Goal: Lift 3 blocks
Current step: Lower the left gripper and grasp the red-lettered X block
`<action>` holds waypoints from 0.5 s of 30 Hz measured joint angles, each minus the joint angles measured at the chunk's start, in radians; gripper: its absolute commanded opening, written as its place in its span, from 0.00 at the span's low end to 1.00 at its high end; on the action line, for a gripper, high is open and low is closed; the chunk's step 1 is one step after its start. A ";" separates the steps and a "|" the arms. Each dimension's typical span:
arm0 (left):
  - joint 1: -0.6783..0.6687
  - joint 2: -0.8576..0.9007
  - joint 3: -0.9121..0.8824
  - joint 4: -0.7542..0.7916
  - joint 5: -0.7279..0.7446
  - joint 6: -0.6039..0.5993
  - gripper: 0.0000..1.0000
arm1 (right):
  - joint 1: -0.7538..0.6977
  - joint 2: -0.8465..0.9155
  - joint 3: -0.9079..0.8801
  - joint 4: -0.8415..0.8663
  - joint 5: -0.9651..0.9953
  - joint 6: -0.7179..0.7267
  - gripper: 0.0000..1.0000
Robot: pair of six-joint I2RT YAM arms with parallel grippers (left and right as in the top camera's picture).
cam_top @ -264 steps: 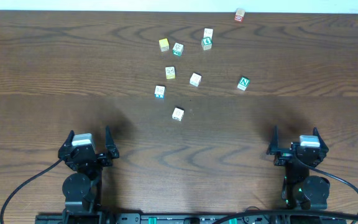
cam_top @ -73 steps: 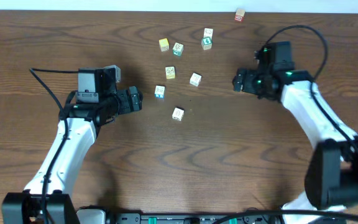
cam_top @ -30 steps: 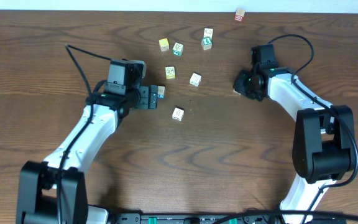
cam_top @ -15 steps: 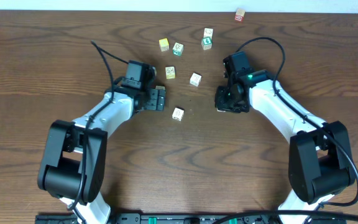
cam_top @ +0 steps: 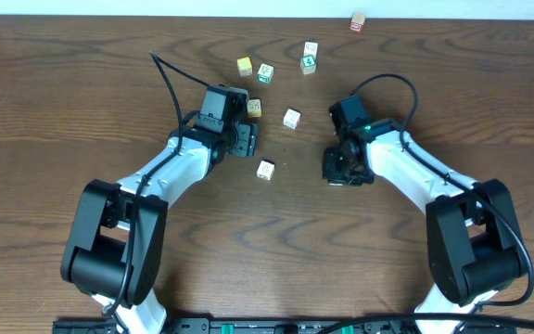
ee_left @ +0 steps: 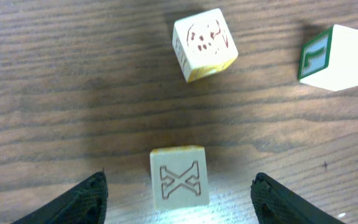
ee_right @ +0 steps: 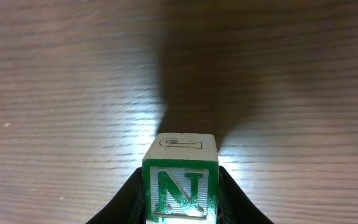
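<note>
While the right hand (ee_right: 180, 198) clamps the block with a green "N" (ee_right: 180, 180) at mid-bench (cam_top: 63, 93), the left hand (ee_left: 179, 194) stands spread around the block marked with an outlined "X" (ee_left: 179, 177) without touching it. The whitish block (cam_top: 265, 170) lies near.

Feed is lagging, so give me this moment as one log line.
left gripper: open, astride X block | right gripper: shut on N block

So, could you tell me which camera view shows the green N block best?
The right wrist view: the green N block sits close up, its letter legible, gripped by the right claw. Overhead, that claw and its arm hide it. The left wrist view does not show it.
</note>
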 measured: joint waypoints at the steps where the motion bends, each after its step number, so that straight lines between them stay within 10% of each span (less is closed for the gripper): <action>1: 0.000 0.002 0.000 0.005 -0.001 0.000 0.64 | 0.009 0.000 0.000 0.003 0.001 0.000 0.07; 15: 0.000 0.019 0.000 0.023 -0.037 0.000 0.50 | 0.093 0.000 -0.010 0.083 -0.008 -0.002 0.15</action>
